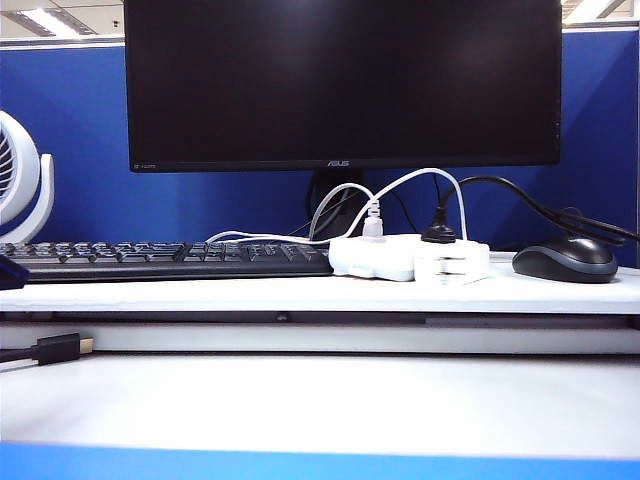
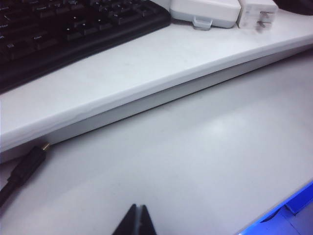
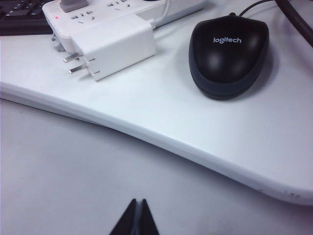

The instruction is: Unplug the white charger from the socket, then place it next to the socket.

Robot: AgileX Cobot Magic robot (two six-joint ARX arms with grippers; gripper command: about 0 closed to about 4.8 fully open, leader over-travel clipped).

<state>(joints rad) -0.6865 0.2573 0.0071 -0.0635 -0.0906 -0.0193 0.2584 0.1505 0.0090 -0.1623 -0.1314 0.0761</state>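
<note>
A: Left gripper (image 2: 137, 221) and right gripper (image 3: 136, 218), jaws pinched together, empty, low over the near surface.
B: White charger (image 3: 115, 47) lies unplugged, touching the socket (image 3: 85, 15); prongs exposed. Bumping its cable could drag it.

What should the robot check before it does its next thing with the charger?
1. Charger out of the socket: ok, prongs bare.
2. Charger lying right beside the socket: ok.
3. Left gripper let go and back over the lower table: ok, shut, holding nothing.
4. Right gripper let go and back too: ok, shut, holding nothing.
5. Mouse apart from the charger: ok.
6. Charger cable free of snags: cannot tell.
</note>
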